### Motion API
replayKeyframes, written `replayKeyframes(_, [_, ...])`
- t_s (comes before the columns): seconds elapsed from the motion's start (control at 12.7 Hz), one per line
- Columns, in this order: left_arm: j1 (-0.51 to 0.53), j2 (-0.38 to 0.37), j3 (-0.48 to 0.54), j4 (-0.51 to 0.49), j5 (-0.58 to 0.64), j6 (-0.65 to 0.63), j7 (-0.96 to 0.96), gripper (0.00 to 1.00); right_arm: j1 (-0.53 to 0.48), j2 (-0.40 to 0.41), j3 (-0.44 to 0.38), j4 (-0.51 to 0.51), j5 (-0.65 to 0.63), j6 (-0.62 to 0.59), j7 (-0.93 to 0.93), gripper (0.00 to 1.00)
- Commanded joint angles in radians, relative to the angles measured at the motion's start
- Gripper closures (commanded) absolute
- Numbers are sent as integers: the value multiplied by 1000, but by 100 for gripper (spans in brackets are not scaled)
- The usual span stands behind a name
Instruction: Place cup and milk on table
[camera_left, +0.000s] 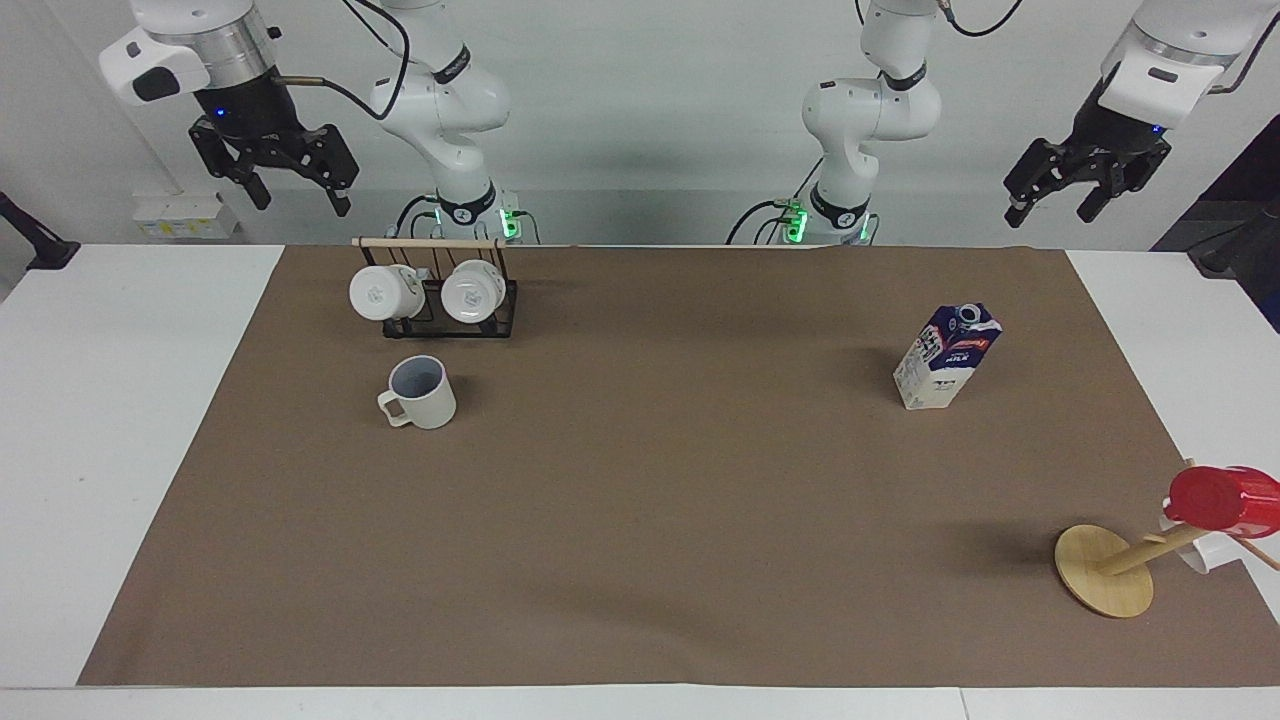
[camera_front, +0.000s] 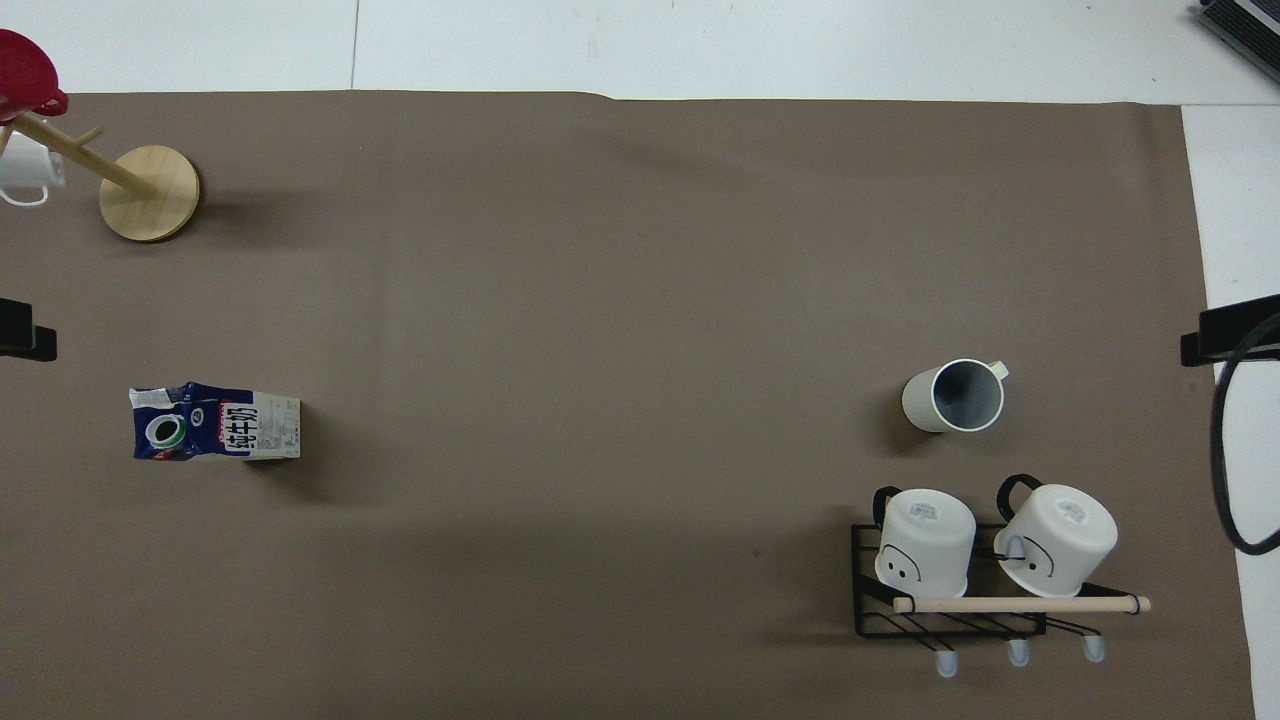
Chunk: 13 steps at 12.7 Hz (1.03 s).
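Ribbed cream cup (camera_left: 423, 391) and gable-top milk (camera_left: 946, 356) stand upright on the table (camera_left: 120, 420); both tools wide.

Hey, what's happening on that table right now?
Both end effectors, left and right, raised, open, empty. Cup and milk upright on table. Nothing in the way.

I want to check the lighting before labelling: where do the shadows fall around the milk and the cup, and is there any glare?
Facing view: soft shadow spreads beside the milk toward the table's middle; glossy highlight on the red cup. Overhead view: faint shadow beside the cup; no glare on the brown sheet.
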<state>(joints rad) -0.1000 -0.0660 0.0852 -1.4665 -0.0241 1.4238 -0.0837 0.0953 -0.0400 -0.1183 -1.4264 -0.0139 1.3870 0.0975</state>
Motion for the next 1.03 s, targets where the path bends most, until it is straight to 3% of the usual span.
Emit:
replayKeyframes(0.0, [-9,-14,5,-12,9,-5,-7,0,-5,-17,3,-17,20,12,25,0])
replayKeyframes(0.95, [-9,-14,5,-12,9,-5,-7,0,0,-55,3,-86,22,55,54,0])
